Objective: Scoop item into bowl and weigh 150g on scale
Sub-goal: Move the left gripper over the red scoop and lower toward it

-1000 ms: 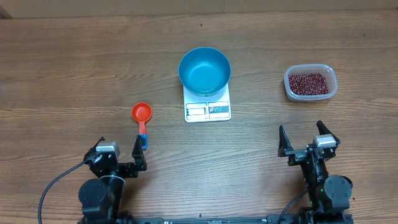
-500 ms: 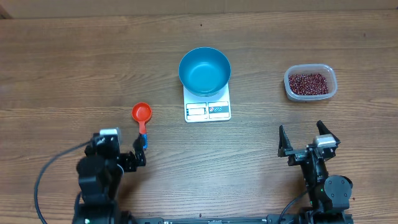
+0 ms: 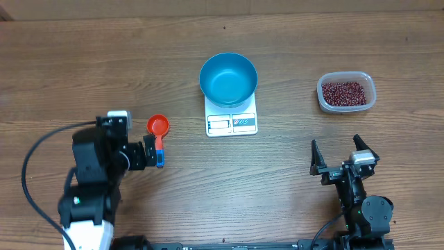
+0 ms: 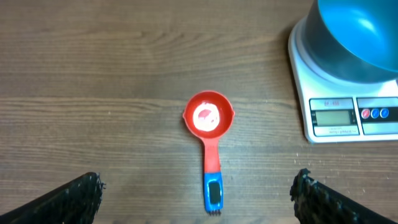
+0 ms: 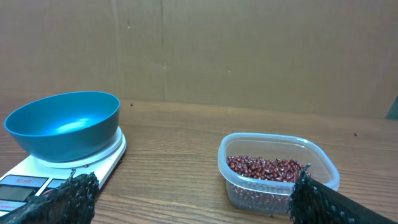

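Note:
The blue bowl (image 3: 228,78) (image 4: 360,37) (image 5: 63,124) stands empty on the white scale (image 3: 232,123) (image 4: 348,115). The item, small red-brown beans (image 3: 345,93) (image 5: 264,168), fills a clear tub at the right. A red scoop (image 3: 158,128) (image 4: 208,121) with a blue handle tip lies left of the scale. My left gripper (image 3: 142,154) (image 4: 198,186) hovers open above the scoop's handle, its fingers wide on either side and apart from it. At the near right, my right gripper (image 3: 336,154) (image 5: 194,186) stands open and holds nothing, facing the tub and the scale.
The clear tub (image 3: 346,106) (image 5: 278,186) sits at the right, beyond my right gripper. A brown wall (image 5: 199,50) rises behind the wooden table (image 3: 83,69). A black cable (image 3: 31,180) loops from the left arm.
My left arm has lifted and moved away from the near edge, up over the scoop's handle. The right arm, scoop, bowl and tub have not moved.

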Motion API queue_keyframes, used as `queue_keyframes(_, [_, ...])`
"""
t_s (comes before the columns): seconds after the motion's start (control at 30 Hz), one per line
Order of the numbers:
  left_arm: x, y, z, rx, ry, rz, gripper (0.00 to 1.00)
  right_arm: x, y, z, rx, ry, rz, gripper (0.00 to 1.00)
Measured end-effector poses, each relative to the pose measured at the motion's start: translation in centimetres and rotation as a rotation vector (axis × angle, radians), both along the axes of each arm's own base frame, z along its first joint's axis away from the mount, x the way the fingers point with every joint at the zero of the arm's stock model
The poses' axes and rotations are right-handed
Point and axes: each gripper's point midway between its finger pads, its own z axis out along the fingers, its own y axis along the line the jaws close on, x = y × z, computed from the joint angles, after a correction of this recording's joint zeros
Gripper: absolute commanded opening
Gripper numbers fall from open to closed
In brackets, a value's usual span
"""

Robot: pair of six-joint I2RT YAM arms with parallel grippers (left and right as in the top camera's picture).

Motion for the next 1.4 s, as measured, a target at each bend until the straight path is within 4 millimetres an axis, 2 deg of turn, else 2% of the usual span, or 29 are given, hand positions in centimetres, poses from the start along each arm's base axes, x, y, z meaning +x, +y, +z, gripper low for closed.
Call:
queue_keyframes(0.23, [1.8, 0.1, 0.7, -0.008, 0.142, -0.005, 1.0, 0.0, 0.0, 0.0, 0.0, 0.0, 0.0, 1.0])
queue_keyframes(0.33, [2.5, 0.2, 0.4, -0.013, 0.207, -0.005, 1.0, 0.0, 0.0, 0.0, 0.0, -0.001, 0.0, 1.0])
queue_keyframes(0.53, [3.9, 0.3, -1.6, -0.011, 0.343, -0.024, 1.0, 0.0, 0.0, 0.0, 0.0, -0.001, 0.0, 1.0])
queue_keyframes(0.73, [4.4, 0.4, -3.5, -0.015, 0.442, -0.033, 0.99, 0.0, 0.0, 0.0, 0.0, -0.001, 0.0, 1.0])
queue_keyframes(1.0, [5.3, 0.7, -4.5, -0.001, 0.531, -0.045, 0.99, 0.0, 0.0, 0.0, 0.0, 0.0, 0.0, 1.0])
queue_keyframes(1.4, [5.1, 1.0, -8.1, 0.009, 0.666, -0.06, 1.0, 0.0, 0.0, 0.0, 0.0, -0.001, 0.0, 1.0])
